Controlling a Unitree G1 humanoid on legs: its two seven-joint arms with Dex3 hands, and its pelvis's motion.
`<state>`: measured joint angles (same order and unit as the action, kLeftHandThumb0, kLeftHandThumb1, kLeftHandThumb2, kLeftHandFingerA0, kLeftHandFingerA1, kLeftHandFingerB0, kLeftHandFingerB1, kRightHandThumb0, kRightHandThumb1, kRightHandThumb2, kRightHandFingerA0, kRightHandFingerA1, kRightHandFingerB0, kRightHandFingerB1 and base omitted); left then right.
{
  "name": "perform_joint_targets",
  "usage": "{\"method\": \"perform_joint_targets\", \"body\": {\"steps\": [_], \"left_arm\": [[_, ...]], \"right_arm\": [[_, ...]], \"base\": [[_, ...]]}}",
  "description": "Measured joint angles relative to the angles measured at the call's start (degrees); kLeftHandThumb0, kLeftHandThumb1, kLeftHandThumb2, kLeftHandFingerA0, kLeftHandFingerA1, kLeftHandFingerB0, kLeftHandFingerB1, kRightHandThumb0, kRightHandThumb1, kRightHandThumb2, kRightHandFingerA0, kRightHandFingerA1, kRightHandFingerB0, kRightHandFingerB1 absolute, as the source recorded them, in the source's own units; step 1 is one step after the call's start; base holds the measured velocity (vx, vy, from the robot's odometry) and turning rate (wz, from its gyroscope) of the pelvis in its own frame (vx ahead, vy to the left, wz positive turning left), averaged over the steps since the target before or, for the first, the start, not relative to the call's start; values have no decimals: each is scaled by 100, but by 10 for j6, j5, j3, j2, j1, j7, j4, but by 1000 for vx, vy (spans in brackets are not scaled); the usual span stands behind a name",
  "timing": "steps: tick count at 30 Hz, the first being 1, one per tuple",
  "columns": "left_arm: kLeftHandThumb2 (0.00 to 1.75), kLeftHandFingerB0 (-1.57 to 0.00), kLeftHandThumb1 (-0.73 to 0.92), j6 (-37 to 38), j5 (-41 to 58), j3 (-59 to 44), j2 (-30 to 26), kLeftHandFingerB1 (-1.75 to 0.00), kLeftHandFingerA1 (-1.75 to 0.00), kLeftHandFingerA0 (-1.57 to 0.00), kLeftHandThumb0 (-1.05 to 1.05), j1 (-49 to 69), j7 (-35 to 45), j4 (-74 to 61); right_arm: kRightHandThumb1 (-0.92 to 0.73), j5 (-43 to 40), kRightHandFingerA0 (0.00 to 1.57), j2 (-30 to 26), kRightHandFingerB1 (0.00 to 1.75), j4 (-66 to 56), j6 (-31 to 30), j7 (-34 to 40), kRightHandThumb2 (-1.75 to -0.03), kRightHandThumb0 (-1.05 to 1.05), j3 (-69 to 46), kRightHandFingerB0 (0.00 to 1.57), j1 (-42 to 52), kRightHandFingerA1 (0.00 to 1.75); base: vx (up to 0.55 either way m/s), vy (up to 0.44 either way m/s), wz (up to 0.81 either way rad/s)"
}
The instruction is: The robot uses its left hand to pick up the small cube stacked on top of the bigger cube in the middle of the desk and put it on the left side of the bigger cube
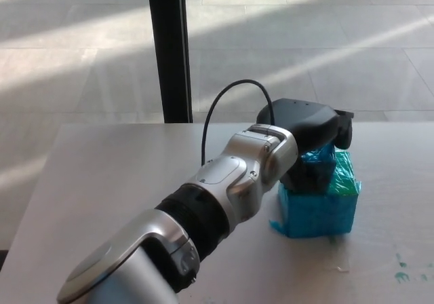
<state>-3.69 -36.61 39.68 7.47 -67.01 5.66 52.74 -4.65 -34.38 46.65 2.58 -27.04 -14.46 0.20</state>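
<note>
I see my black left hand [308, 124] draped over the small teal tape-wrapped cube [317, 160] atop the bigger teal tape-wrapped cube [315, 210]. I cannot tell whether the fingers are clamped on it. Both sit at 3 o'clock on the pale grey counter [102, 182].

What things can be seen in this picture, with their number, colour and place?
big cube: one, blue, on the desk right of the middle, under the hand.
small cube: one, blue, on top of the big cube, mostly hidden by the hand.
desk: one, pale grey, fills the lower half of the picture.
paint marks: a few, green, on the desk at the lower right.
post: one, black, upright behind the desk.
floor: pale tiles with bands of sunlight, behind the desk.
cable: one, black, arching over the wrist.
left arm: one, silver and black, coming from the lower left.
left hand: one, black, over the small cube.
</note>
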Motion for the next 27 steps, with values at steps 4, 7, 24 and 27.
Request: {"method": "perform_joint_targets", "body": {"steps": [4,7,24,27], "left_arm": [[71,-67,75,11,-5,-14,-29,-104,-149,-70,-27,-7,-7,-1],[73,-63,73,17,-5,-25,-41,-113,-153,-73,-28,-15,-10,-4],[75,-73,72,14,-10,-65,-86,-112,-154,-77,-27,-33,9,-55],[73,-74,67,19,-14,-58,-114,-122,-168,-92,-24,1,12,-65]], "right_arm": [[-77,0,56,0,37,6,1,3,-63,-38,0,48,0,61],[-77,0,57,0,38,6,1,5,-63,-37,0,50,0,61],[-74,0,56,3,38,-7,-1,8,-62,-42,0,48,6,63],[-73,-1,56,3,38,-6,0,8,-62,-43,-1,48,6,63]], "base": [[0,0,0],[0,0,0],[0,0,0],[0,0,0]]}}
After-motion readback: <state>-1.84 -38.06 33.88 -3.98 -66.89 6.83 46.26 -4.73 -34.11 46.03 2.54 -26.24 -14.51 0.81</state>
